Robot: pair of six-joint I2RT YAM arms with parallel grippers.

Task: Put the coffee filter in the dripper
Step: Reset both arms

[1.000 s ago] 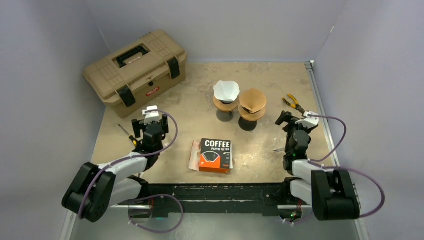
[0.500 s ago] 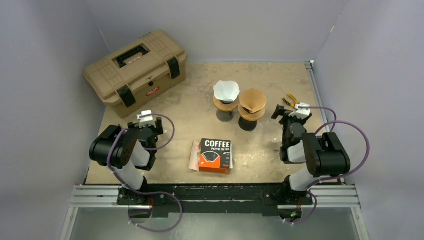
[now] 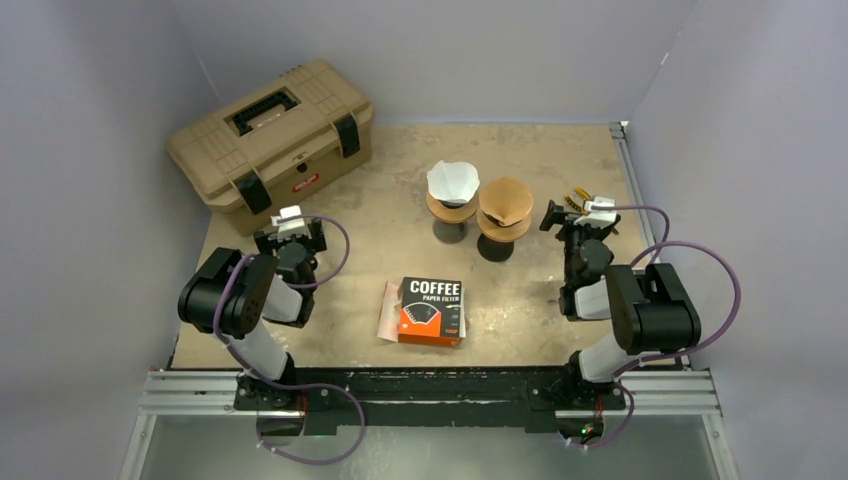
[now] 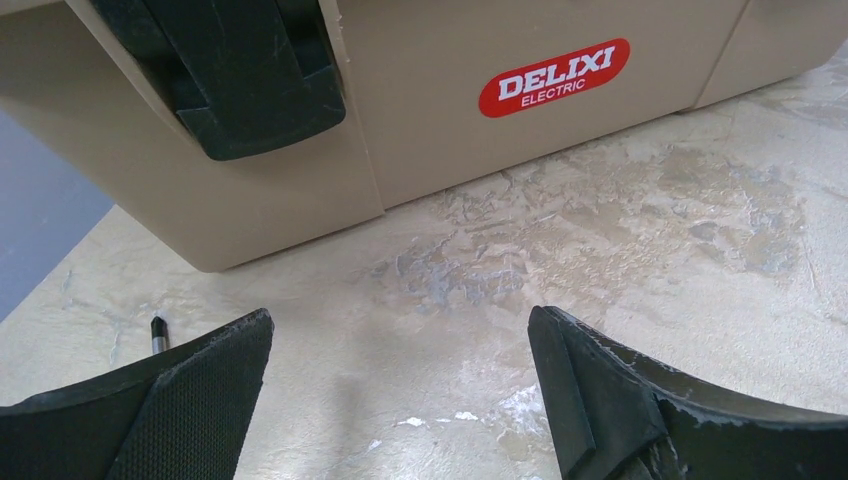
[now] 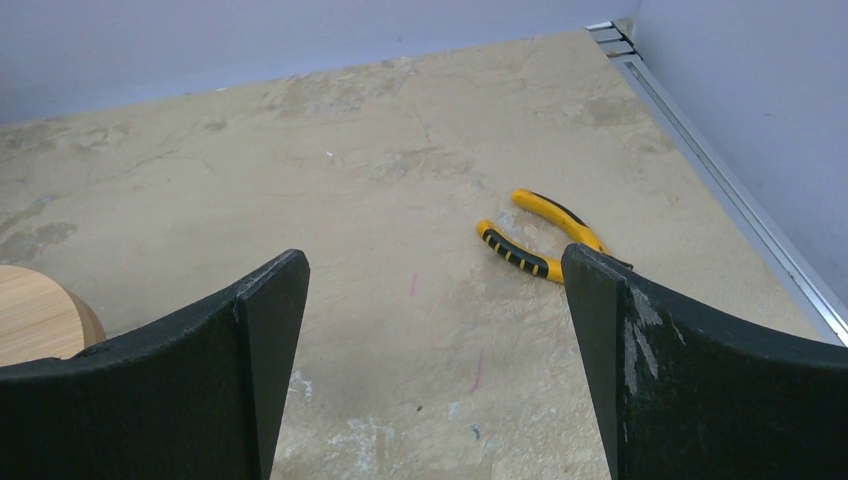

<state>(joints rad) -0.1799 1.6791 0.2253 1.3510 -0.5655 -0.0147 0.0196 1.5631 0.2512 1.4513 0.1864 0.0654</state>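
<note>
From my station, the bench [image 3: 400, 190] fills the top view, mottled tan, and I read it as a dial with 12 at the far wall. The biggest thing on it is the tan Delixi toolbox [image 3: 270, 140] at 10 o'clock, lid down with both black latches closed. My two arms are folded back at 7 and 5 o'clock.

The left gripper [image 3: 290, 232] sits at 9 o'clock, just short of the toolbox's front wall. In its wrist view the left gripper's [image 4: 400, 330] jaws stand wide apart with nothing between them but bare bench. The right gripper [image 3: 572, 218] sits at 3 o'clock, and its wrist view shows its jaws [image 5: 435, 265] spread wide too, holding nothing.

The black and orange coffee filter box [image 3: 432, 310] lies flat at 6 o'clock, well apart from both grippers.

Just past centre, towards 1 o'clock, two wooden drippers stand side by side. The left dripper [image 3: 450, 210] has a white paper filter [image 3: 452, 182] seated in it, mouth up. The right dripper [image 3: 503, 228] carries a brown paper filter [image 3: 506, 198]. They stand near the right gripper, at its 9 o'clock, not touching it.

Yellow-handled pliers [image 5: 540, 240] lie beyond the right gripper at 2 o'clock, near the rail. A small dark metal tip [image 4: 157, 330] shows by the left gripper's left finger.
</note>
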